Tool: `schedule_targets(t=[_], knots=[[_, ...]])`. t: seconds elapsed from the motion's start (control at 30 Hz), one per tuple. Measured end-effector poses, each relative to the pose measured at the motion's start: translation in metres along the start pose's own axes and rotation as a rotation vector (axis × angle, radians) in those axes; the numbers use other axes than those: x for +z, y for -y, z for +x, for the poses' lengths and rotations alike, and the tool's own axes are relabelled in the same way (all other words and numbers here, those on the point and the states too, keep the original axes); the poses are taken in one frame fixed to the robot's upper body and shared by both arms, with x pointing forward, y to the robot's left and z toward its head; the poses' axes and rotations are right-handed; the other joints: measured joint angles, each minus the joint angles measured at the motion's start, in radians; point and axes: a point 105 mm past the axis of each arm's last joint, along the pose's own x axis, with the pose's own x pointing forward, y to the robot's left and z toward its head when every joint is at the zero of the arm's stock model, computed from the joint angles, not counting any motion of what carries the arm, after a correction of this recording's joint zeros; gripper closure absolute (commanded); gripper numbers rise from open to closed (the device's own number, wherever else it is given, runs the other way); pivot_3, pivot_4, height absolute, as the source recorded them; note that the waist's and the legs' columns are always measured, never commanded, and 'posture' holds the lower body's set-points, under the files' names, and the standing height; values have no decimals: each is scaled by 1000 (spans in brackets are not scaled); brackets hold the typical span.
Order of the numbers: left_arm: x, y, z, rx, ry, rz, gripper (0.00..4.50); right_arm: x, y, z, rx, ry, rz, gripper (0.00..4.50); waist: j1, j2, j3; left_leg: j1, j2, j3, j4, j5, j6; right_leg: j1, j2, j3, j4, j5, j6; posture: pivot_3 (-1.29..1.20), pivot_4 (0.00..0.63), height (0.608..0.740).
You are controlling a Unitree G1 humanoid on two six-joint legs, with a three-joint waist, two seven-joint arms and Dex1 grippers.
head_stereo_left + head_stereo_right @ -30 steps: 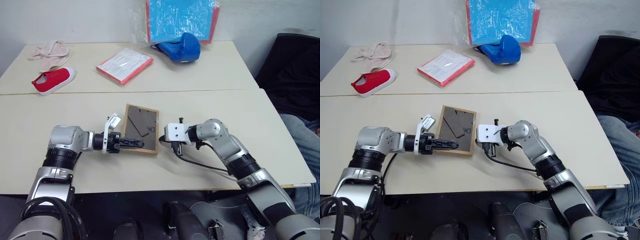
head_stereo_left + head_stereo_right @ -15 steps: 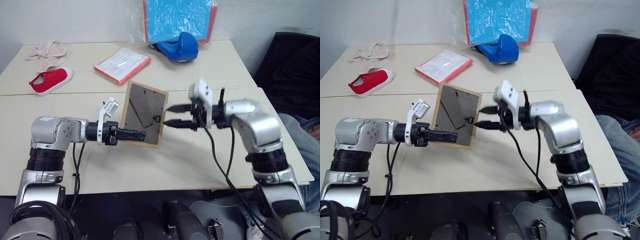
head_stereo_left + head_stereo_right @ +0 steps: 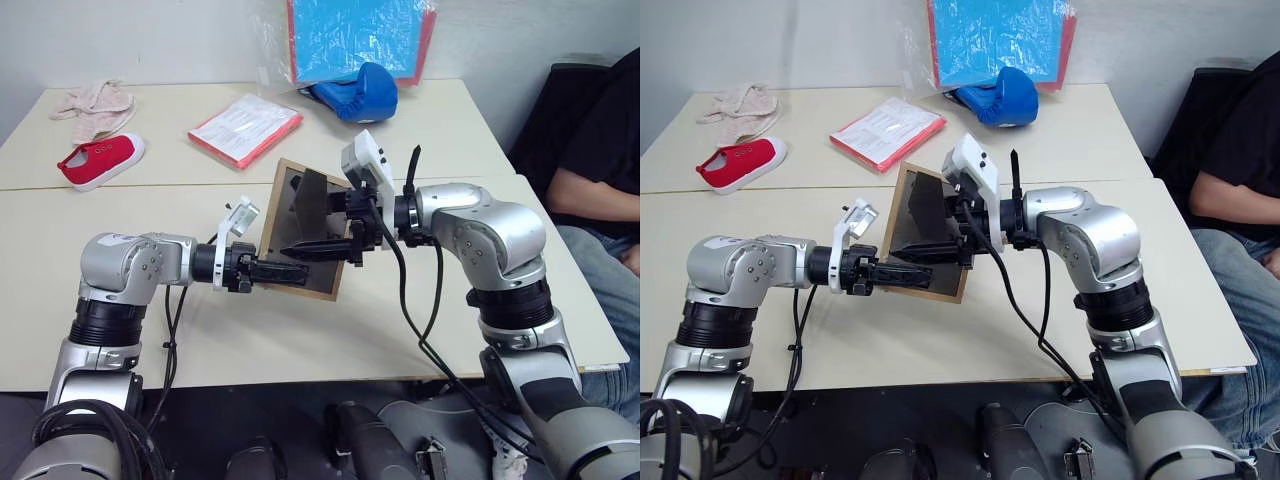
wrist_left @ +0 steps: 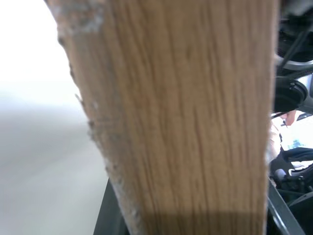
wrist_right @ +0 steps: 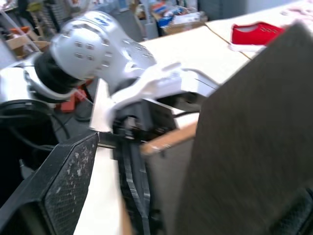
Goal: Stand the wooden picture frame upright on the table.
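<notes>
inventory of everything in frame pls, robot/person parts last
picture frame: 1, light wood with dark back, held tilted above the near table, stand flap folded out
tables: 2, cream, pushed together, near and far
shoe: 1, red, far table, left
cloth: 1, pale pink, far table, left corner
booklet: 1, red-edged, in plastic, far table, middle
boxing glove: 1, blue, far table, by the wall
board: 1, blue with red edge, against the wall
left end effector: 1, black, shut on the frame's lower edge
right end effector: 1, black, open, at the stand flap
person: 1, dark top, jeans, seated right

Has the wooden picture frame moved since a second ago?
Yes. The wooden picture frame has come up off the table, tilted, its lower edge in the left gripper.
</notes>
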Motion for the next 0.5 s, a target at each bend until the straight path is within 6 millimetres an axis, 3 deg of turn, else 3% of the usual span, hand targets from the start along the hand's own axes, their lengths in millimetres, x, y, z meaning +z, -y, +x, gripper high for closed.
schedule_targets(t=[0.1,0.33,0.43,0.47,0.5], knots=[[1,-2,-5,20,1,3,3439,-6,3,-17,-57,-46,-26,0,2,0,0,-1,0,-1,0,0,0,0,0,0,-1,0,0,0,150,740],[1,-5,-12,50,3,4,3439,-21,9,-85,-210,-144,-113,0,11,0,0,-5,0,-4,0,0,1,0,0,-3,-5,1,2,0,150,740],[2,-4,-12,41,4,1,3439,-32,25,-95,-335,-220,-403,0,7,-1,0,-4,-1,-5,0,0,1,0,1,-2,-6,1,2,0,150,740],[4,-2,-11,29,4,-4,3439,-44,39,-97,-418,-287,-676,0,6,-2,1,-5,-1,-5,0,0,1,0,1,-1,-7,0,3,0,150,740],[5,-1,-11,27,6,-5,3439,-51,43,-96,-430,-318,-782,0,5,-2,1,-5,-1,-5,0,0,1,0,1,-1,-7,0,3,0,150,740]])
